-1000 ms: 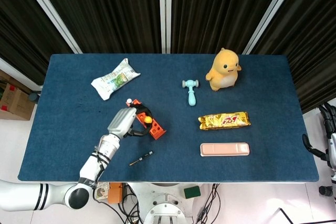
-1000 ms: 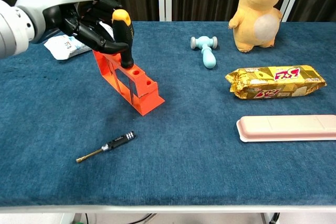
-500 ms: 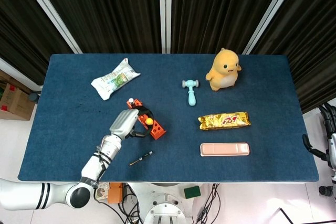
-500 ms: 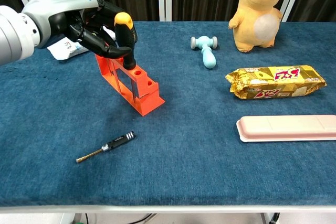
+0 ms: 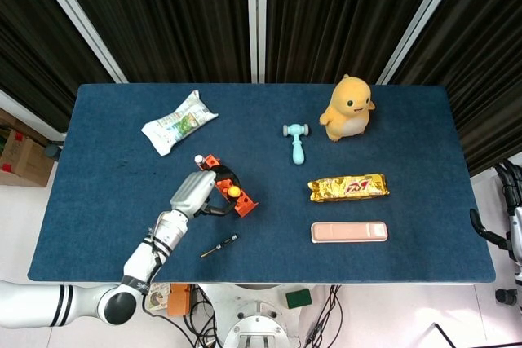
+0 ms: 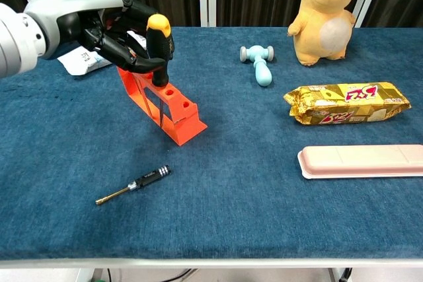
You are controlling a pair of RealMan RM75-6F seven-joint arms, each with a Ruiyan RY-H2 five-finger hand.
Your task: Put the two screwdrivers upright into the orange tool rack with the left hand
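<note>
Your left hand [image 6: 112,31] was raised, fingers curled around the screwdriver handle [image 6: 158,34]; right hand stayed partly in view at the right edge.

Table cloth [image 6: 264,183] matt blue, felt-like; tool rack [image 6: 170,107] smooth orange plastic; loose screwdriver [image 6: 132,185] w/ metal shaft; snack wrapper [image 6: 347,102] glossy gold foil.

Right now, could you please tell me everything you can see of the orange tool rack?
The orange tool rack is a long, narrow block, plastic by its look, with round holes along its top and open cut-outs in its side. It stands on the blue table, running diagonally. The left hand holds a black-and-orange screwdriver upright in it, its shaft showing through a cut-out.
</note>
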